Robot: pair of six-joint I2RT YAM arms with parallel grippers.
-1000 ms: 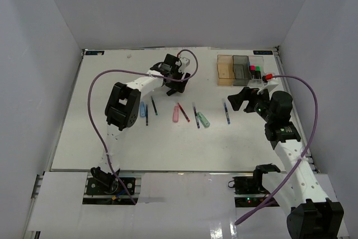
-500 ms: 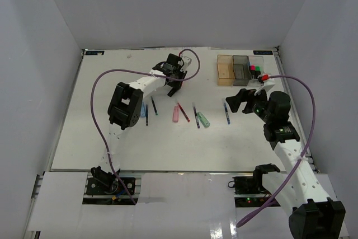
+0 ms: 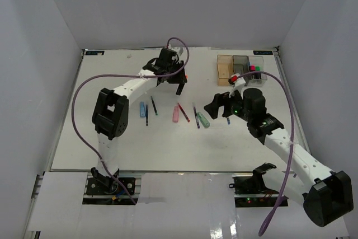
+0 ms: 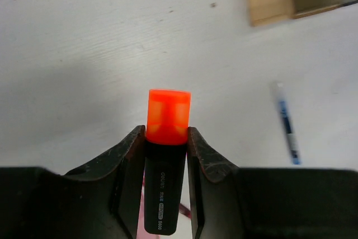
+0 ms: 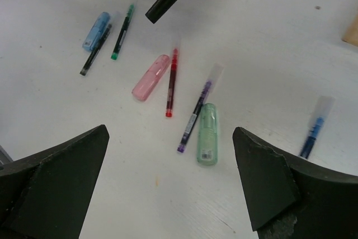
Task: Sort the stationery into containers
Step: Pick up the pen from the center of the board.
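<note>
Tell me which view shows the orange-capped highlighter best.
Left wrist. The highlighter fills the centre there, orange cap and black body clamped in the left gripper. The top view shows only a small dark shape at that gripper; the right wrist view catches just a dark bar at its top edge.

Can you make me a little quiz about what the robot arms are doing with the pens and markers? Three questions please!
1. Pick one: what colour is the cap of the highlighter that the left gripper holds? A blue, B orange, C green.
2. True or false: the right gripper is shut on a pen.
3. Which lies closer to the purple pen, the pink stick or the mint stick?

Key: 1 B. 2 False: it is open and holds nothing. 3 The mint stick.
</note>
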